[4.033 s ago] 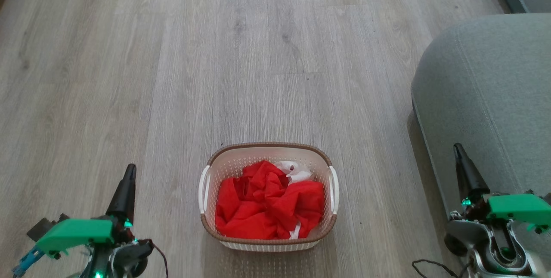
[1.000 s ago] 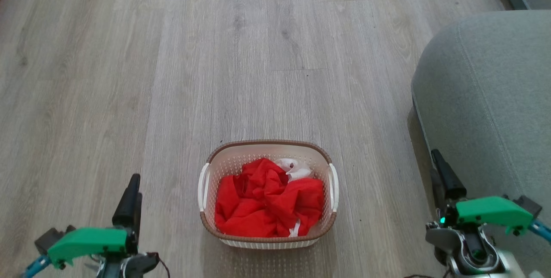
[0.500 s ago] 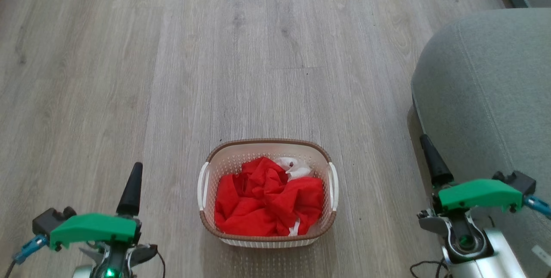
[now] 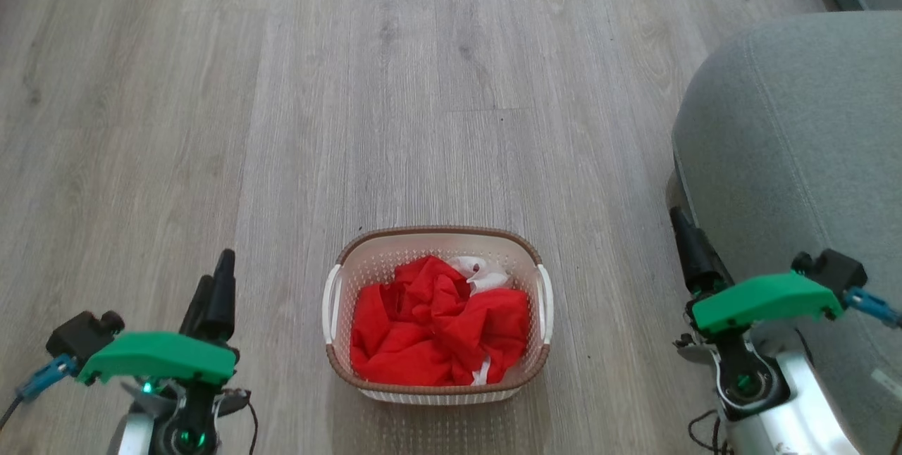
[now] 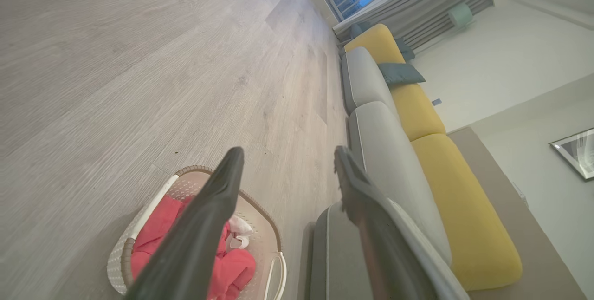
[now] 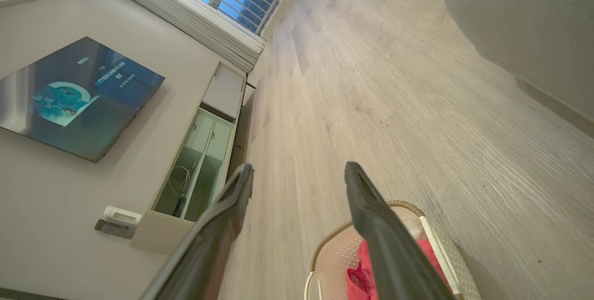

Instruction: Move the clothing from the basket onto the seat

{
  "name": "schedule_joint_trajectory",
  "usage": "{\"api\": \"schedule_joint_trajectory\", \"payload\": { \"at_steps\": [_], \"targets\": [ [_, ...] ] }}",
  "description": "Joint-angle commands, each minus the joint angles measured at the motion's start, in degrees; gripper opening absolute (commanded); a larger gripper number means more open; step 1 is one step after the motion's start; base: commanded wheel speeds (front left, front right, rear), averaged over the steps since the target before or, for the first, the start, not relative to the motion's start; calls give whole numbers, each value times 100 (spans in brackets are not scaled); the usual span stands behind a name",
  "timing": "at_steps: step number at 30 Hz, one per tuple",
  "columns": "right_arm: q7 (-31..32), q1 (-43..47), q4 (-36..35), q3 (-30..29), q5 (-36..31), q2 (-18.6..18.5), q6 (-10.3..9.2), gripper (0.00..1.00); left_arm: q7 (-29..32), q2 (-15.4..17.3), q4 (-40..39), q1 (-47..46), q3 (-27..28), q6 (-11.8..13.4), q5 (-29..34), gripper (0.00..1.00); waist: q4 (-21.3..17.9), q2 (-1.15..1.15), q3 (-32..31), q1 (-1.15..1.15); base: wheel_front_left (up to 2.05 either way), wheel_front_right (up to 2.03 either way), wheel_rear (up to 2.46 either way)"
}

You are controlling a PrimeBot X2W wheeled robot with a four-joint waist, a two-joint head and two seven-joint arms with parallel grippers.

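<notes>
The large grey-green upholstered cushion seat (image 4: 796, 138) occupies the right edge. At lower centre, the oval cream perforated basket (image 4: 437, 232) holds the bright red and white clothing (image 4: 437, 328). In the bottom corners, the left gripper (image 5: 288, 151) and right gripper (image 6: 298, 166) have their fingers spread wide, holding and touching nothing.

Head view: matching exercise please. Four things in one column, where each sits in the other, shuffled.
Things:
1. clothing
2. basket
3. seat
4. left gripper

Places:
a. along the right edge of the view
b. piled inside the basket
c. lower left, open
d. standing on the floor, bottom centre

Pairs: 1-b, 2-d, 3-a, 4-c.
</notes>
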Motion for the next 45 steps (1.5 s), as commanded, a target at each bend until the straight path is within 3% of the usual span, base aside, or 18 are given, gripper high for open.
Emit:
{"api": "schedule_joint_trajectory", "payload": {
  "at_steps": [1,45],
  "targets": [
    [-114,-439,-132,105,-267,-90,0,100,-74,151,-213,-371,41,-27,280,100,-2,0,7,0,0,0,0],
    [-858,-1492,540,683,-3391,-109,0,100,-812,262,-199,-1006,114,-50,3523,100,-74,0,118,0,0,0,0]
  ]
}}
